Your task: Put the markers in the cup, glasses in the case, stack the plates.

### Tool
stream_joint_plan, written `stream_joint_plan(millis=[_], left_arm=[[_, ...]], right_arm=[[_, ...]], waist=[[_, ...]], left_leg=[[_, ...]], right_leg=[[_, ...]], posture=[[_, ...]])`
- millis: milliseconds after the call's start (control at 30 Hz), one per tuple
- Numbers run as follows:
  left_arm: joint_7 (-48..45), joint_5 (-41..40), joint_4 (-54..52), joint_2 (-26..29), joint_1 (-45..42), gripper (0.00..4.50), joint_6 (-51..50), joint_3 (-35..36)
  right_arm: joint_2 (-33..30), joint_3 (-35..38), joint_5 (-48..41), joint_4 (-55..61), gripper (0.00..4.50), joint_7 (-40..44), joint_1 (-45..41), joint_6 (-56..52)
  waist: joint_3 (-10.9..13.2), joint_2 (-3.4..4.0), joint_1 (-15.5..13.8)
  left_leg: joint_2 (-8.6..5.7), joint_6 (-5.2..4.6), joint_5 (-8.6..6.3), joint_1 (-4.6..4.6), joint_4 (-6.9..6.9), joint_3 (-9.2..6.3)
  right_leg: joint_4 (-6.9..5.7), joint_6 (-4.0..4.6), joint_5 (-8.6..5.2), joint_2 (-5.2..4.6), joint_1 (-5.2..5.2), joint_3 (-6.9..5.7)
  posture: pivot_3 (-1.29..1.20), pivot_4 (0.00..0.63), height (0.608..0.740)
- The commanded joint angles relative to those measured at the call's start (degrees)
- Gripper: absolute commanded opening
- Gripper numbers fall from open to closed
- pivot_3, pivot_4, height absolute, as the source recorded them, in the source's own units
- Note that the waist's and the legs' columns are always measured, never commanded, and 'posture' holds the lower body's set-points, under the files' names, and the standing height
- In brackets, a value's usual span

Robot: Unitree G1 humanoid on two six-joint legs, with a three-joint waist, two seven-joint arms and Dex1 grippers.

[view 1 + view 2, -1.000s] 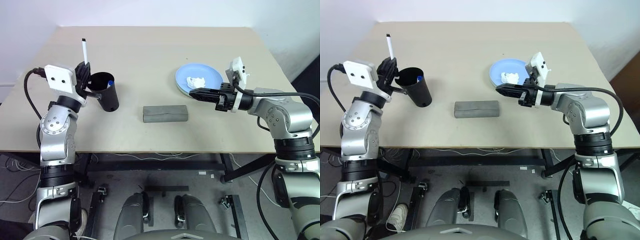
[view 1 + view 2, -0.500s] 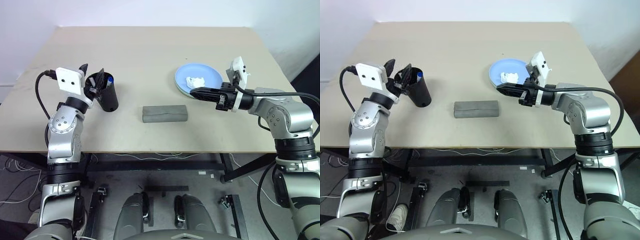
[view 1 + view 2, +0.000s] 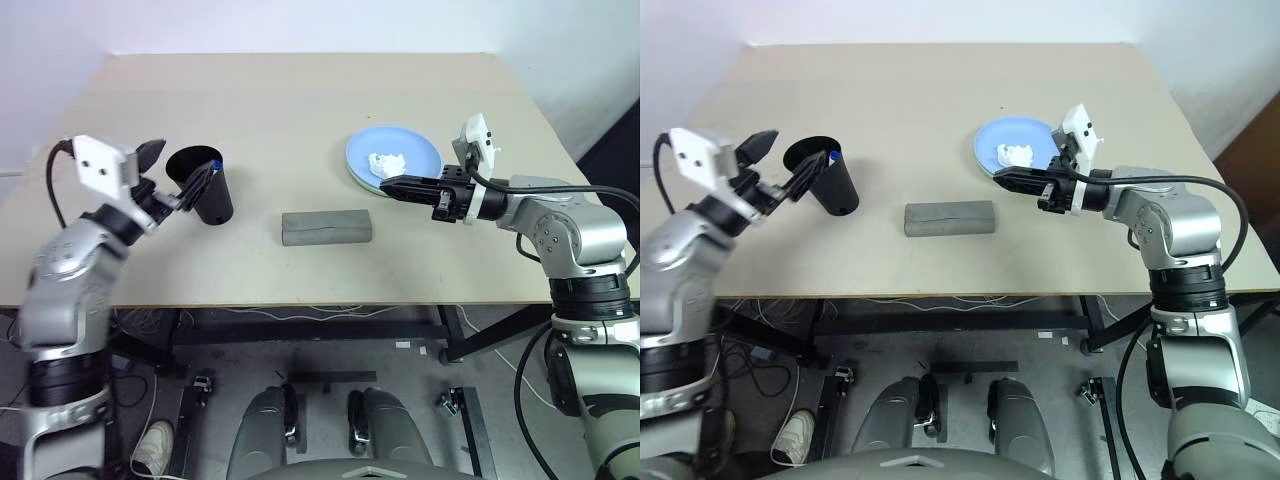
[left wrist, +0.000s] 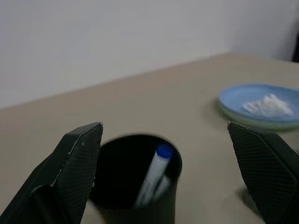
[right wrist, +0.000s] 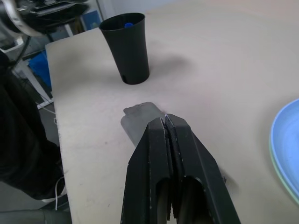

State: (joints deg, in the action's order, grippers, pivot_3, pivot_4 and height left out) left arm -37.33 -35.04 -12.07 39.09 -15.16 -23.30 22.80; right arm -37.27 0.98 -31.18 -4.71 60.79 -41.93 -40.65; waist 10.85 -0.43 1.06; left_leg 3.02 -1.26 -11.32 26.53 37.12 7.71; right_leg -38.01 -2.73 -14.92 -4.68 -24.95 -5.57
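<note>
While the right gripper [image 3: 392, 186] hovers pinched, the left gripper [image 3: 172, 177] gapes beside the cup [image 3: 203, 184].

Head stereo pair looks down over the whole bench [image 3: 300, 100]; left wrist cam sits close behind the cup [image 4: 135, 186], right wrist cam faces it across the bench.
</note>
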Motion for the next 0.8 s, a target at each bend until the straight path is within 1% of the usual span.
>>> stream_joint_plan(millis=[33, 167, 300, 367, 467, 567, 667, 700, 800], left_arm=[[-8.09, -4.11, -1.76, 3.42, 3.47, 4.47, 0.11, 3.87], [-11.2, -5.65, -1.88, 4.57, 5.95, 4.47, -0.73, 3.78], [-13.88, -4.27, -1.18, 4.73, 7.36, 4.47, 1.42, 3.36], [-14.3, -4.29, 0.0, 4.51, 7.4, 4.47, 1.4, 3.46], [-15.46, -2.25, 0.49, 3.78, 8.17, 4.47, 4.31, 2.62], [-15.9, -0.47, 2.25, 3.61, 9.04, 4.5, 5.65, 2.22], [-16.04, 0.18, 3.75, 3.49, 8.85, 4.5, 6.69, 2.19], [-15.79, 0.08, 3.8, 3.33, 8.71, 4.5, 6.71, 2.25], [-15.58, 0.58, 3.56, 2.69, 8.93, 4.5, 7.7, 1.93]], right_arm=[[-0.21, 1.28, -1.13, 1.34, 0.05, 1.26, -0.3, 0.91], [0.02, 1.38, -1.27, 2.13, 0.05, 1.27, 0.58, 0.83], [-0.2, 0.56, -0.32, 4.07, 0.05, 0.43, 2.39, 1.14], [0.04, 1.18, -1.17, 4.87, 0.05, 0.3, 3.23, 0.79], [-0.02, 2.93, -2.27, 5.13, 0.05, 0.0, 4.31, 1.06], [-0.6, 3.31, -2.78, 5.58, 0.65, 0.23, 5.32, 0.45], [-0.89, 3.31, -3.26, 6.21, 1.65, 1.06, 5.51, 0.22], [-1.09, 3.19, -3.21, 6.28, 2.04, 1.65, 5.52, 0.55], [-0.77, 2.72, -0.8, 4.32, 3.02, 0.46, 4.45, 2.57]], waist=[[0.01, 0.01, -0.17], [0.0, 0.0, -0.47], [0.0, 0.0, -0.25], [0.0, 0.01, -0.26], [0.0, 0.01, -0.2], [0.0, 0.01, -0.16], [0.0, 0.01, -0.1], [0.0, 0.01, -0.11], [0.0, 0.01, -0.1]], left_leg=[[-0.01, 0.01, 0.0, 0.0, 0.0, 0.0], [-0.06, 0.04, -0.03, 0.04, 0.0, 0.0], [-0.1, -0.01, -0.06, 0.06, -0.14, 0.11], [-0.09, -0.01, -0.06, 0.12, -0.21, 0.12], [-0.08, 0.0, -0.05, 0.22, -0.3, 0.15], [-0.09, -0.01, -0.04, 0.33, -0.29, 0.17], [-0.07, -0.02, -0.04, 0.32, -0.23, 0.18], [-0.07, -0.02, -0.04, 0.31, -0.23, 0.18], [-0.07, -0.04, -0.07, 0.27, -0.2, 0.17]], right_leg=[[0.0, 0.01, -0.01, -0.02, 0.0, 0.0], [0.08, 0.26, -0.11, -0.19, -0.22, 0.03], [0.27, 0.29, -0.07, -0.48, -0.24, -0.1], [0.32, 0.3, -0.07, -0.49, -0.32, -0.15], [0.33, 0.31, -0.07, -0.48, -0.34, -0.15], [0.34, 0.3, -0.06, -0.47, -0.35, -0.15], [0.33, 0.29, -0.06, -0.47, -0.35, -0.16], [0.33, 0.29, -0.06, -0.47, -0.36, -0.16], [0.34, 0.29, -0.05, -0.48, -0.42, -0.17]], posture=[[0.0, 0.15, 0.71], [0.0, 0.15, 0.71], [0.0, 0.15, 0.71], [0.0, 0.15, 0.71], [0.0, 0.15, 0.71], [0.0, 0.15, 0.71], [0.0, 0.15, 0.71], [0.0, 0.15, 0.71], [0.0, 0.15, 0.71]])
